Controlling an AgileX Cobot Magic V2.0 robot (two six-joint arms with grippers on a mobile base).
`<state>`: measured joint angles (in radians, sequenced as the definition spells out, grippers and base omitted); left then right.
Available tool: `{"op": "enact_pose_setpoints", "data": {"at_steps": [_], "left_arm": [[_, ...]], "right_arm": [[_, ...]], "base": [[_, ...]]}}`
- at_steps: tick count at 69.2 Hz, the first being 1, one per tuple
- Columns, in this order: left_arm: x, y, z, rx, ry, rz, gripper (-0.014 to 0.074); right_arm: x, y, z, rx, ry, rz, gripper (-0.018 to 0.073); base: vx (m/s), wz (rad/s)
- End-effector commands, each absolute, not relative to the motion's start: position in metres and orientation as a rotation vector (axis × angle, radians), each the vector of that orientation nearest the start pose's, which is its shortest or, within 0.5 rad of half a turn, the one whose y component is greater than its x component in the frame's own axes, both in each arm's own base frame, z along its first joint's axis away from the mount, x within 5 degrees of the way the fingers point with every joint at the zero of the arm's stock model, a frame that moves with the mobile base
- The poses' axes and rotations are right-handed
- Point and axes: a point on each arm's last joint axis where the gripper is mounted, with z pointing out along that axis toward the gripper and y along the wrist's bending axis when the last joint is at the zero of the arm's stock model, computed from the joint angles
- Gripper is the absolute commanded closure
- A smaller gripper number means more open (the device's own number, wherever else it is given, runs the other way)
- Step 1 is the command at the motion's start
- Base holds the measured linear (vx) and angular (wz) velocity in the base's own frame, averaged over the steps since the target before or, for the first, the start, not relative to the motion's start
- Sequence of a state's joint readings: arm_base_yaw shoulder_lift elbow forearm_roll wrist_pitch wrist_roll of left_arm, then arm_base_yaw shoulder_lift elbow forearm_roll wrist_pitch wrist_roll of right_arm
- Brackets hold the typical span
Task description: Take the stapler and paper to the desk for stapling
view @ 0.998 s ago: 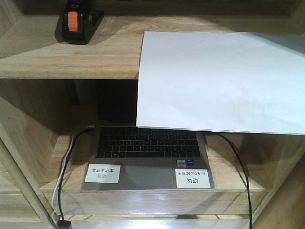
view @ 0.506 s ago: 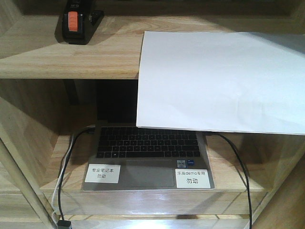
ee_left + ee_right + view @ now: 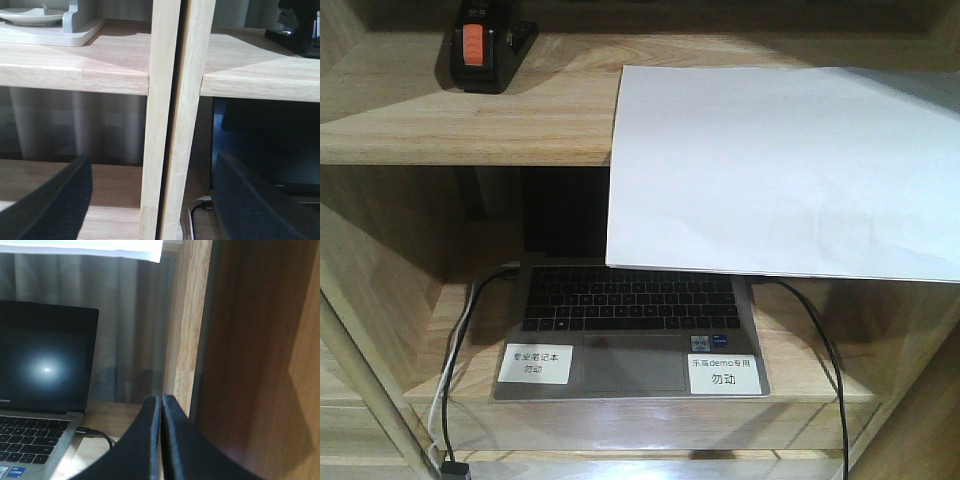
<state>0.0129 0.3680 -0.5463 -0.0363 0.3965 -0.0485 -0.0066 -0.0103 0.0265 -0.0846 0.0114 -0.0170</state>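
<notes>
Grainy light-wood shelf [image 3: 470, 120] bears black stapler [image 3: 480, 45], flat white paper [image 3: 780, 170]; left jaws spread, right jaws clenched empty.

Left gripper [image 3: 152, 159]: two matte black fingers [image 3: 57, 202], broad wedges tapering to rounded tips, seen lower left and lower right of frame, a bit blurred. Right gripper [image 3: 160, 398]: two black fingers [image 3: 137, 445], smooth, slightly glossy, curved outer edges narrowing to thin tips, bottom centre of frame.

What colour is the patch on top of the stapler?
Orange; the stapler shows best in the front-facing view.
</notes>
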Motion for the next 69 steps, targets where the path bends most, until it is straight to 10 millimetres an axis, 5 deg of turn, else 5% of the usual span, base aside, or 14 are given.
{"op": "enact_pose_setpoints", "data": {"at_steps": [1,22,50,69], "left_arm": [[0.077,0.000,0.354,-0.071,1.585,-0.076,0.0094],[0.077,-0.004,0.365,-0.143,1.465,-0.224,0.0094],[0.097,-0.030,0.368,0.230,1.495,-0.235,0.0094],[0.139,-0.056,0.425,0.305,1.498,-0.308,0.0094]], "right_arm": [[0.055,0.000,0.209,-0.070,1.429,-0.090,0.0569],[0.055,0.000,0.209,-0.070,1.429,-0.090,0.0569],[0.055,0.000,0.209,-0.070,1.429,-0.090,0.0569],[0.055,0.000,0.209,-0.070,1.429,-0.090,0.0569]], "base": [[0.00,0.00],[0.00,0.00],[0.00,0.00],[0.00,0.00]]}}
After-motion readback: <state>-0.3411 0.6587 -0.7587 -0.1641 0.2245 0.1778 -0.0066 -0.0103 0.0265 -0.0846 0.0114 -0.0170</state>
